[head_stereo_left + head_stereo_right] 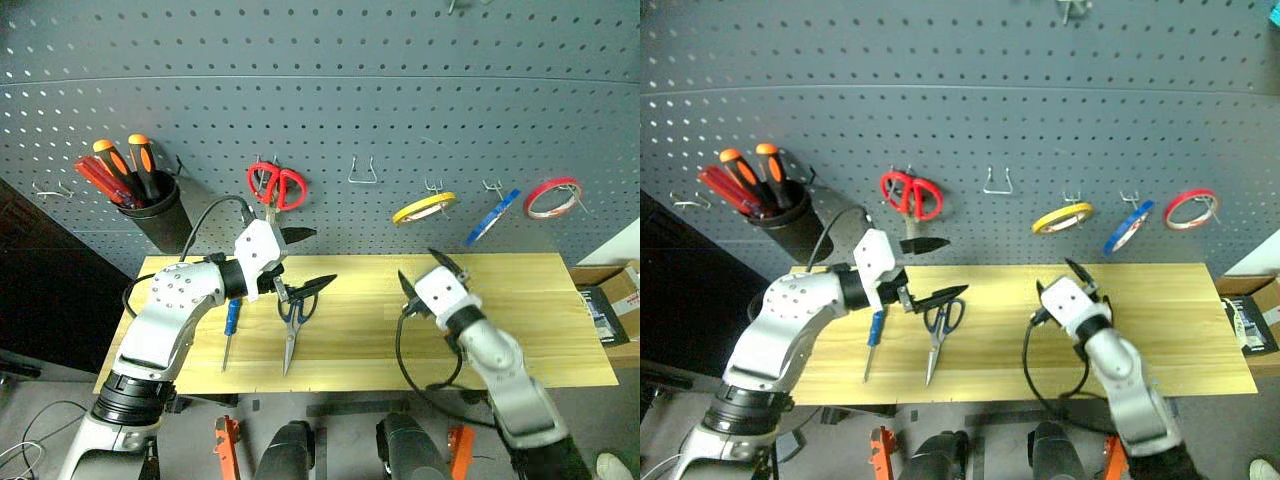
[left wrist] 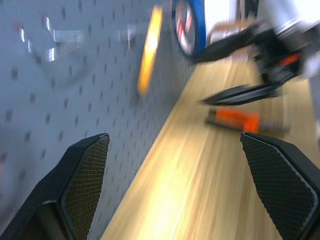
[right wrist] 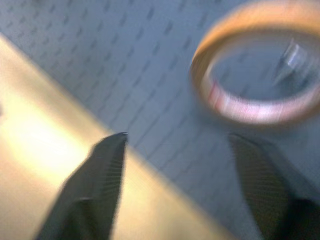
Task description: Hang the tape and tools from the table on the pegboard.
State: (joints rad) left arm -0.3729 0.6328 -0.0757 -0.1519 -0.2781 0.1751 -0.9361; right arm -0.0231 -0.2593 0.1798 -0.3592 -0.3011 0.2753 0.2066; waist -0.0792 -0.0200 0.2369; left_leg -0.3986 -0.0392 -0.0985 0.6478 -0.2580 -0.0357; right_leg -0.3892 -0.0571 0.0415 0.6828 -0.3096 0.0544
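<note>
1. Thin yellow tape roll (image 1: 423,208) — hanging on a hook of the dark grey pegboard (image 1: 400,90), right of centre.
2. Blue-handled scissors (image 1: 293,322) and small blue-handled screwdriver (image 1: 230,330) — lying on the light wooden table (image 1: 540,320), lower left.
3. Left gripper (image 1: 303,262), right gripper (image 1: 427,272) — jaws spread, empty.

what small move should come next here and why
Probably lower the left claw onto the scissors. The yellow tape already hangs on the pegboard, while the scissors and screwdriver lie on the table, and that claw is open just above them.
</note>
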